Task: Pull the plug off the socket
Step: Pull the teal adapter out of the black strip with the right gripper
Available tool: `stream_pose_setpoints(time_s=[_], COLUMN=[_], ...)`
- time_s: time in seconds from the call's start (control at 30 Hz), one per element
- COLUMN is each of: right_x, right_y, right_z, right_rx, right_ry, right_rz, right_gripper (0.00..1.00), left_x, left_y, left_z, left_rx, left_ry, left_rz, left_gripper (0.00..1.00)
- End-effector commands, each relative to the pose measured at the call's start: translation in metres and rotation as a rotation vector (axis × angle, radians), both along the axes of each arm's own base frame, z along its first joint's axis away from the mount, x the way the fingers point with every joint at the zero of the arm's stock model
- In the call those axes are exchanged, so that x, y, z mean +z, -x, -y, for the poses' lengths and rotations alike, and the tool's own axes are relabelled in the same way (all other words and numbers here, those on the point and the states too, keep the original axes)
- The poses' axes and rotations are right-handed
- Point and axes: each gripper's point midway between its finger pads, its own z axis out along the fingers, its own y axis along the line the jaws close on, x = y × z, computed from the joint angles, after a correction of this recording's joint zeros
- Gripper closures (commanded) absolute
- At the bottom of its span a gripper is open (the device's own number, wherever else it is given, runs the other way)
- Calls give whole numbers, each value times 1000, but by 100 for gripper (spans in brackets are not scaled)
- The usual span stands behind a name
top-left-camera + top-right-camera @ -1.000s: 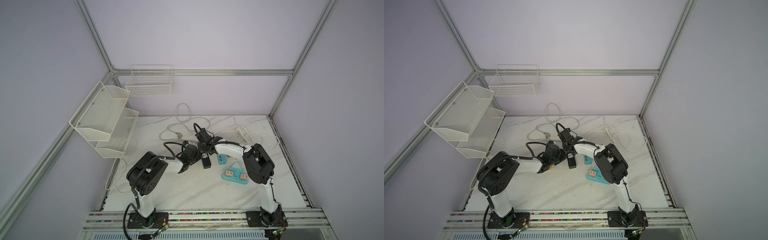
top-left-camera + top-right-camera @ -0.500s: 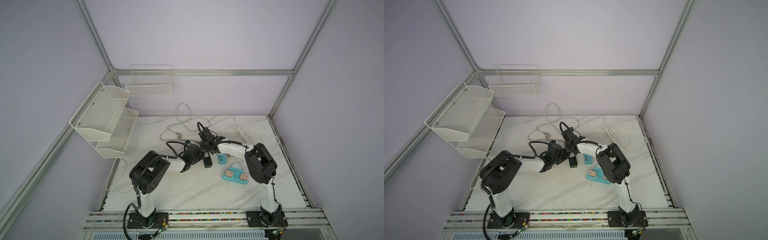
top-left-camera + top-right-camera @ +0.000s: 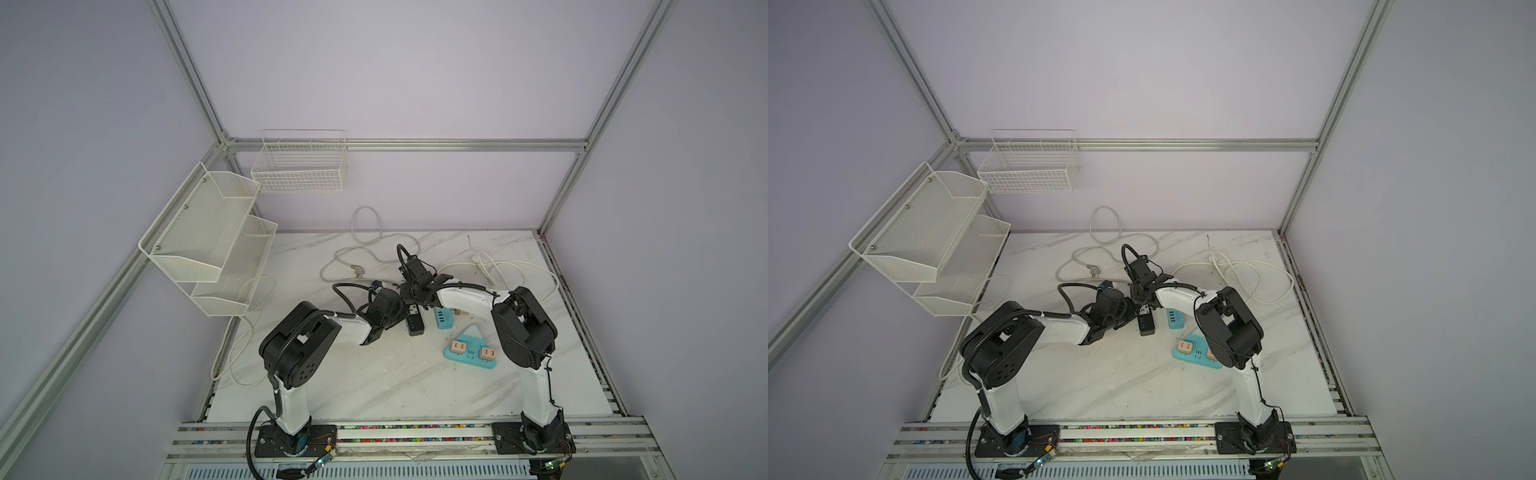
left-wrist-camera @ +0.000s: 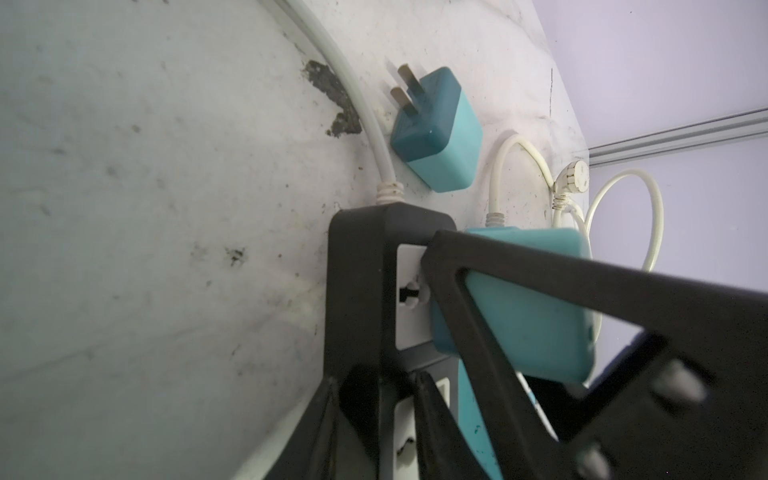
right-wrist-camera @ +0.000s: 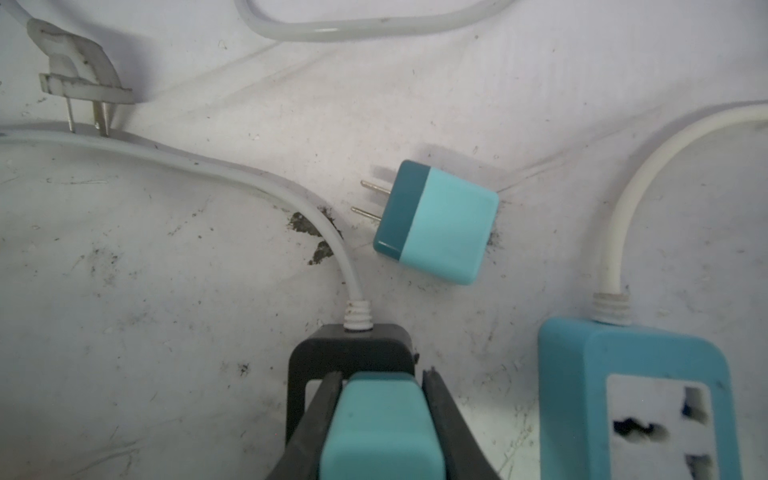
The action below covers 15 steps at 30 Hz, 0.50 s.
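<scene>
left pincer (image 4: 376, 382) and right pincer (image 5: 380, 382) have crept right. the left clamps the black strip (image 4: 361, 249), pinning it to the table (image 5: 145, 291); the right is closed on the teal plug (image 5: 380, 424) at its socket (image 4: 409, 297), so a pull should part them.

Robot lab cell: aluminium extrusion frame (image 3: 407, 144), lilac panels (image 3: 395, 75), arm bases (image 3: 286, 440) bolted to slotted rail (image 3: 415, 434), marble-look tabletop (image 3: 395, 386) under left gripper (image 3: 405, 315) and right gripper (image 3: 414, 303), mesh racks (image 3: 208, 232) beyond left gripper.
</scene>
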Motion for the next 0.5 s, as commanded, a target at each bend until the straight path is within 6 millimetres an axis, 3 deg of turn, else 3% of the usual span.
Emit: stream_pose_setpoints(time_s=[0.0, 0.23, 0.3, 0.4, 0.47], right_x=[37, 57, 58, 51, 44], right_y=[16, -8, -10, 1, 6], right_z=[-56, -17, -17, -38, -42], right_rx=[87, 22, 15, 64, 63], right_ry=[-126, -202, -196, -207, -174], right_rz=[51, 72, 78, 55, 50], right_gripper=[99, 100, 100, 100, 100], left_x=[-96, -91, -91, -93, -94], left_y=[81, 85, 86, 89, 92], left_z=[-46, -42, -40, -46, -49], left_rx=[-49, -44, -55, -32, -24], left_ry=[-253, -254, -262, -267, -269], left_rz=[-348, -319, -326, -330, -328], left_gripper=[71, 73, 72, 73, 73])
